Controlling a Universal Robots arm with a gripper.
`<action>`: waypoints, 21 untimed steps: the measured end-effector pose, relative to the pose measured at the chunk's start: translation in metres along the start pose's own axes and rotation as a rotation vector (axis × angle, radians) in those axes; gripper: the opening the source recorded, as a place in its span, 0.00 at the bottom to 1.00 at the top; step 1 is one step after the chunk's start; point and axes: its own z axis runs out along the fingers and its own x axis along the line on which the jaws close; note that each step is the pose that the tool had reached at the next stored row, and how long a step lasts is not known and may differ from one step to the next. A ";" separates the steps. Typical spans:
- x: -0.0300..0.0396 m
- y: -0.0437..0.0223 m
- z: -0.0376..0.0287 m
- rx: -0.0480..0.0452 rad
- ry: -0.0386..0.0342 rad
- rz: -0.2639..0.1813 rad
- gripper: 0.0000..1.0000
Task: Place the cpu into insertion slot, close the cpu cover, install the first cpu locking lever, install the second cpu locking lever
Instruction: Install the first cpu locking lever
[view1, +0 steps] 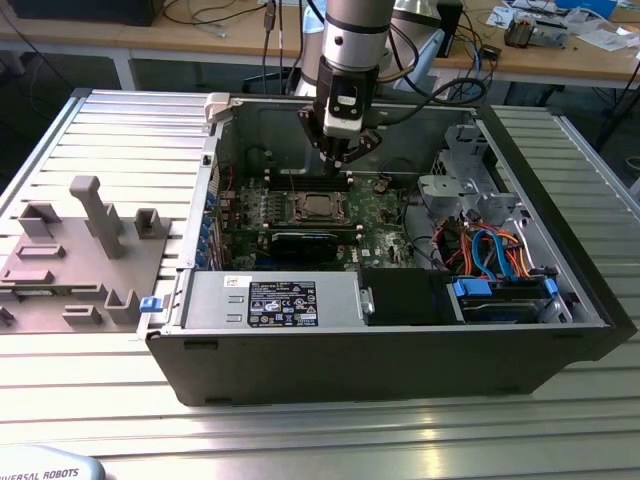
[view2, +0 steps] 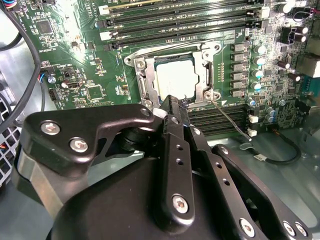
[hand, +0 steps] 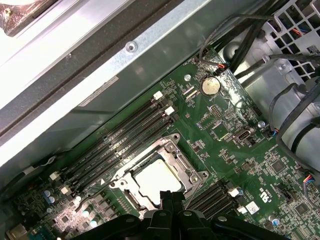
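The cpu (view2: 175, 77) already lies in the insertion slot (view2: 165, 59), flat, with its dull metal top facing up. The cpu cover (view2: 202, 82) looks folded down around it as a silvery frame. In the exterior view the chip sits just above the middle of the frame on the green motherboard (view1: 380, 215), inside the open computer case (view1: 380, 370) on the slotted tabletop (view1: 560, 420).

The gripper (view1: 338, 160) hangs in the upper centre of that view, just behind the socket. In the second wrist view its tip is close over the near edge of the frame. The jaws are drawn together and have hold of nothing.

I judge the step in hand to be the first locking lever. One thin wire lever (view2: 231, 119) is loose and slants away from a corner of the socket across the neighbouring memory slots (view2: 190, 22). Its long axis runs diagonally to the socket's edges rather than along them. A second wire runs along the far side of the frame; whether it is hooked down I cannot tell from here.

That step calls for the tip to meet the thin rod squarely, since so slim a wire could slip off a narrow tip. The chip is square, so it has no real long axis. Its edges run parallel to the memory slots.
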 end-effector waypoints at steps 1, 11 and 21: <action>0.0000 0.0000 0.0000 0.0001 0.0000 0.000 0.11; -0.0004 -0.0005 0.0013 0.0032 -0.0029 -0.014 0.11; -0.0004 -0.0005 0.0014 0.0034 -0.0037 -0.031 0.11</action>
